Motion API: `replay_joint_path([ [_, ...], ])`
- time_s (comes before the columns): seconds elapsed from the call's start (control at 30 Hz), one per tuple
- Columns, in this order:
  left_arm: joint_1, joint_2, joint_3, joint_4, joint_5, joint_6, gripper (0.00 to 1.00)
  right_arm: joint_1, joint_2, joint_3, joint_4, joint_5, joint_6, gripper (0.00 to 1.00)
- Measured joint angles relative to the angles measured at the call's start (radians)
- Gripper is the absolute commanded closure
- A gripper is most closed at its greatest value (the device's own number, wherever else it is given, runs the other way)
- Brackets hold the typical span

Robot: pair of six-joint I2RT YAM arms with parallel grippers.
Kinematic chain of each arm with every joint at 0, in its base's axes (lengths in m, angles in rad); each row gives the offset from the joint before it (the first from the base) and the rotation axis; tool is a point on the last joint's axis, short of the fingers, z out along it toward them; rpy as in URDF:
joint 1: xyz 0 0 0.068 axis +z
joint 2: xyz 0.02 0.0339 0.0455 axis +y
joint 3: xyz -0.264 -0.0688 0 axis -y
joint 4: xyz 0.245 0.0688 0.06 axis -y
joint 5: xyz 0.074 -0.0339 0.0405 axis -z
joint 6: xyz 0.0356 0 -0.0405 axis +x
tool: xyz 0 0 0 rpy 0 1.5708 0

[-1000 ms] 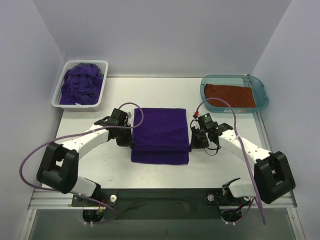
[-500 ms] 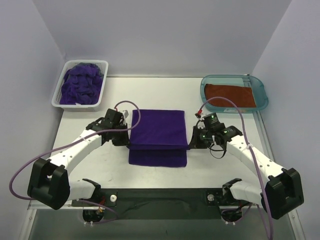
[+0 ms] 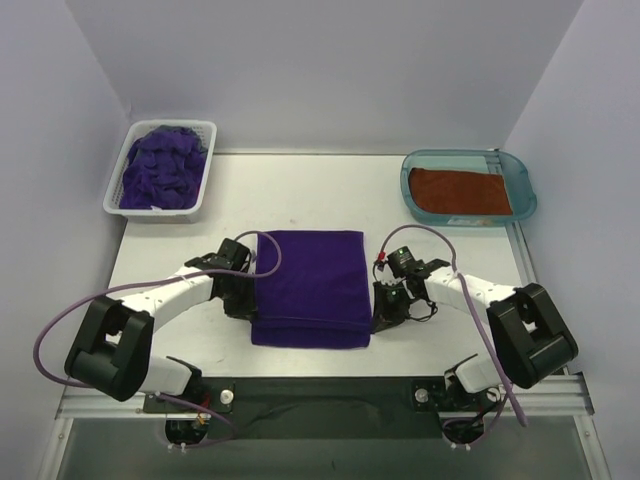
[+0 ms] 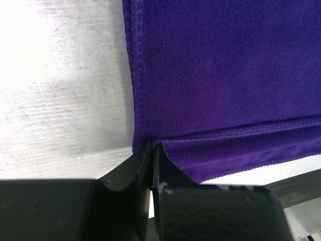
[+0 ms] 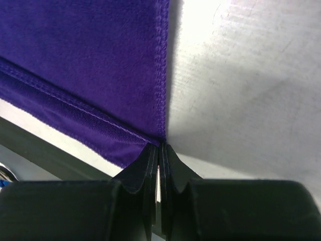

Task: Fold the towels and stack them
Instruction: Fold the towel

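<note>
Dragged nearer, plush purple towel (image 3: 308,285); left gripper (image 3: 249,309) and right gripper (image 3: 379,319) clamp its hemmed corners.

Bare tabletop (image 3: 300,195) stretched beyond the folded purple towel (image 3: 308,285), between the white basket (image 3: 150,214) far left and the teal tray (image 3: 527,190) far right. The left pincer (image 3: 250,306) and right pincer (image 3: 378,318) blocked the towel's near corners.

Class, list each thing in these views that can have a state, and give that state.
purple towel: folded, flat on the table, near corners pinched.
left gripper: shut on purple towel's corner.
right gripper: shut on purple towel's other corner.
orange towel: folded flat in the teal tray.
heaped towels: crumpled, unfolded, in the white basket.
</note>
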Motion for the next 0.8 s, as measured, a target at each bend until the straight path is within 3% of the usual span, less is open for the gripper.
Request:
replay_joint_path([
  [0.3, 0.0, 0.006, -0.002, 0.008, -0.001, -0.011, 0.98, -0.001, 0.024, 0.0, 0.017, -0.016, 0.004, 1.0],
  [0.47, 0.0, -0.018, 0.008, 0.001, -0.007, -0.01, 0.99, -0.001, -0.049, 0.0, 0.013, 0.033, 0.003, 1.0],
  [0.8, 0.004, -0.103, 0.25, -0.103, -0.076, 0.018, 0.99, -0.003, -0.243, 0.177, -0.11, 0.134, 0.0, 1.0],
])
